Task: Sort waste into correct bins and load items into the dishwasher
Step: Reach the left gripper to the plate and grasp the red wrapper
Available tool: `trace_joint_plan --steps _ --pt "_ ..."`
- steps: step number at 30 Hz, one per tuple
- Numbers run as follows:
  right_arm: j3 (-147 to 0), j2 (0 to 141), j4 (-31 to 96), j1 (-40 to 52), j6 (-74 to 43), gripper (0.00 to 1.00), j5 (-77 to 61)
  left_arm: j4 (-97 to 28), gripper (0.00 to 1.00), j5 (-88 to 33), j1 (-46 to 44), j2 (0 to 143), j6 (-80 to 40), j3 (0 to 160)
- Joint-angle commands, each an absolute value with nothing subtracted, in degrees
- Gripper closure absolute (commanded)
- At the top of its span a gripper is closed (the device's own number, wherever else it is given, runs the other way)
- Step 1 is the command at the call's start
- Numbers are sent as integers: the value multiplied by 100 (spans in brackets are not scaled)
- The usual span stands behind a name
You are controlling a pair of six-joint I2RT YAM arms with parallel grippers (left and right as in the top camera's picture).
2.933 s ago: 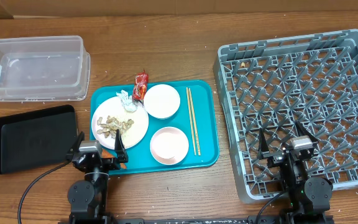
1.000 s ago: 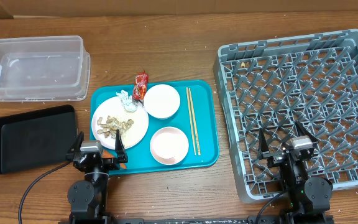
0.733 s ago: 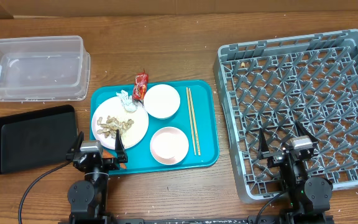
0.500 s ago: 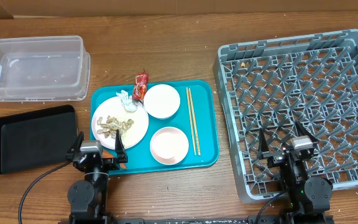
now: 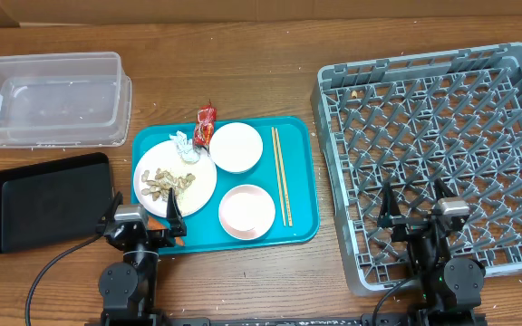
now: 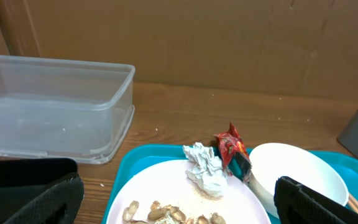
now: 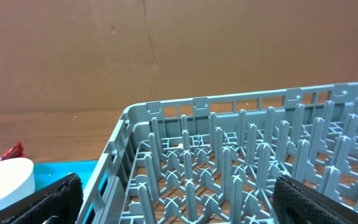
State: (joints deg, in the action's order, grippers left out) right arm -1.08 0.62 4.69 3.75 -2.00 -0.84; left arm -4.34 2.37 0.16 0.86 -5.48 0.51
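Large square grey plastic dish rack lies under and ahead of the right gripper; prob. set there so that arm loads it. Teal rectangular serving tray is ahead of the left gripper. Clear plastic rectangular tub and black rectangular plastic tray are out past its left finger, within reach for waste. Round white plate is just ahead, btwn its fingers, carrying beige nut-shell scraps. Both grippers' fingers wide apart, empty. Nothing sorted yet, I'd say. Cup: can't make out. Carrot: on the teal tray, partly hidden under the left gripper. Wrist views cut off the plate's near half.
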Motion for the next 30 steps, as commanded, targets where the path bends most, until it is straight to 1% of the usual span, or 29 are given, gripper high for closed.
trace_joint_plan --steps 1,7,10,13,17,21,25,30 --pt "-412 95 440 355 -478 0 150 -486 0 298 73 36 -803 279" --pt "-843 526 445 355 -480 0 152 -1090 0 364 73 73 -838 707" --pt "-1166 978 493 355 -480 0 148 -1367 0 362 73 259 -843 950" --pt "-1562 1551 543 355 -576 0 143 -1369 0 366 73 600 -845 1192" --pt "-2252 2432 755 355 -1017 0 137 -1391 0 357 73 1347 -886 1621" --pt "-3033 3352 1107 355 -1055 0 -47 -1472 0 355 73 2340 -926 2283" --pt "-3859 4322 1627 355 -1055 0 -281 -2016 0 316 73 3435 -923 3264" --pt "-4786 5367 2611 355 -1052 0 -526 -2814 0 25 73 4619 -921 4401"
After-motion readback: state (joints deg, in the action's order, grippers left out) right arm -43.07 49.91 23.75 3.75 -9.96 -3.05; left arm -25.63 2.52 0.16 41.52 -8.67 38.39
